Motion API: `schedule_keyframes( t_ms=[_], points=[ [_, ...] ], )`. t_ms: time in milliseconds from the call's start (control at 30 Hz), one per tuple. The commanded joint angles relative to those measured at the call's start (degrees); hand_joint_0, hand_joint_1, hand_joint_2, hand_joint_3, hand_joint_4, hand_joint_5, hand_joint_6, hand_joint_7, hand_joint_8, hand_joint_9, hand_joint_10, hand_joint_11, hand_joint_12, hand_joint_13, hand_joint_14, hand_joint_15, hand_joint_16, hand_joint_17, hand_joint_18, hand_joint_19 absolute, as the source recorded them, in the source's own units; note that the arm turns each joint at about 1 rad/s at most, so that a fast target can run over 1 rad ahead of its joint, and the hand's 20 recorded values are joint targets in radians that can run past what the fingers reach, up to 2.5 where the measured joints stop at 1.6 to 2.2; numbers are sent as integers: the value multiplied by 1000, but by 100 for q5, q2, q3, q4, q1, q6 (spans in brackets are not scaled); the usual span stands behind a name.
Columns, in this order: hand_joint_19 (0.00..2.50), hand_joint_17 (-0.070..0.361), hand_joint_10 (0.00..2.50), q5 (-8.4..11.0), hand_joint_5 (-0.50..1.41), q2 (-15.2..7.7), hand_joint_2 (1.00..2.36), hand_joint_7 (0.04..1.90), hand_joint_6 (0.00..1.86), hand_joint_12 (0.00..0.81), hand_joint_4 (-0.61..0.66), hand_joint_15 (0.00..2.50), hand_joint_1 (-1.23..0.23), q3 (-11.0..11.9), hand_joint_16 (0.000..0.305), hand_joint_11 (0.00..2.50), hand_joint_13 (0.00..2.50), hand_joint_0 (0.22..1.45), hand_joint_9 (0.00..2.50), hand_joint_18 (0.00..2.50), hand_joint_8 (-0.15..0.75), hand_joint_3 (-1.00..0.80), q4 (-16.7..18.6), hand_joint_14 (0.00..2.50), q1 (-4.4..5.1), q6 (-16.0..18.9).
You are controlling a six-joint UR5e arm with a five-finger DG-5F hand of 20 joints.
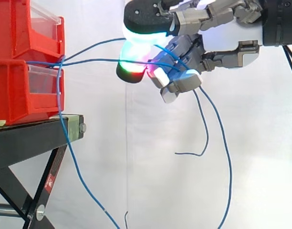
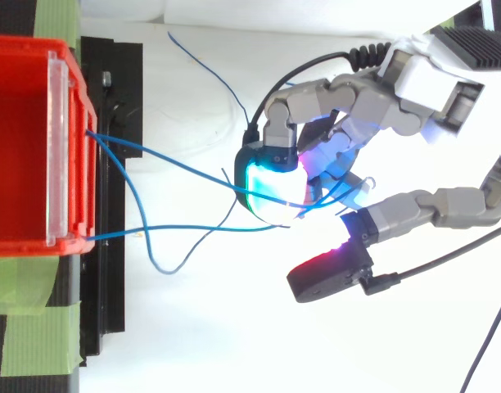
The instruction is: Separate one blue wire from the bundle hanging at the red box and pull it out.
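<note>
Well right of red bins [image 1: 22, 81], hand [image 1: 217, 21] fingers [image 1: 177, 83] curl round blue wires [image 1: 88, 61]; strands stretch from bin front, ends dangling below hand.

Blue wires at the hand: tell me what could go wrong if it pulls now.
1. Several blue wires run stretched from the red bins into the curled fingers of the hand, so a pull would likely drag out more than one.
2. They cross at the bins' front edge, where they may snag and tug the bins on the black stand.
</note>
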Motion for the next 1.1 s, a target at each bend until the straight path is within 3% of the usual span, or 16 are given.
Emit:
schedule_keyframes(
  t_ms=[0, 467, 1067],
  points=[
    [849, 118, 24, 0, -139, -3, 1000, 1326, 603, 347, 196, 1604, -576, 0, 52, 1063, 1349, 551, 1108, 697, 342, -500, 0, 7, 8, 0],
    [855, 114, 23, 0, -127, 6, 1003, 1318, 607, 324, 190, 1606, -452, 0, 51, 1038, 1384, 628, 1181, 735, 342, -472, 0, 8, -1, 0],
    [844, 108, 23, 9, -99, -3, 1014, 1363, 593, 321, 155, 1616, -574, 0, 48, 1095, 1431, 654, 1283, 765, 343, -373, -44, 10, -1, -132]
  ],
)
